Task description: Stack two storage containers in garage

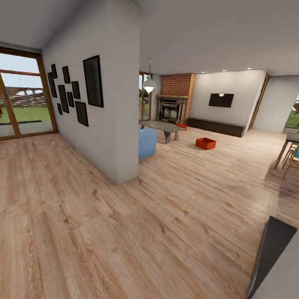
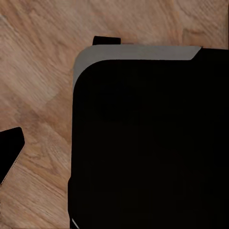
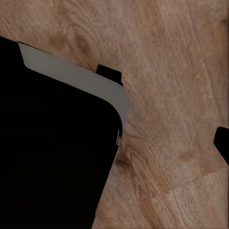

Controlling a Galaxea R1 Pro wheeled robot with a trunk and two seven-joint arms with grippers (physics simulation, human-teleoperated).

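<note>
light wood plank floor [image 1: 163, 237] ahead; one storage container [image 1: 205, 143] near the low bench [image 1: 215, 126], well apart from me. approach step; i drive closer next. tool states: cannot tell.

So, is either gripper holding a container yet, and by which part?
No. Both storage containers sit on the wood floor far ahead: one in the open, the other beyond the coffee table.

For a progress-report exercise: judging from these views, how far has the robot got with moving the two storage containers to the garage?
Nothing looks done. One storage container sits on the living room's wood floor, and a second orange-red shape, likely the other, lies beyond the low table near the fireplace. The wrist views show no container, only dark robot body over planks. Still left: approach, pick up, carry, stack.
</note>
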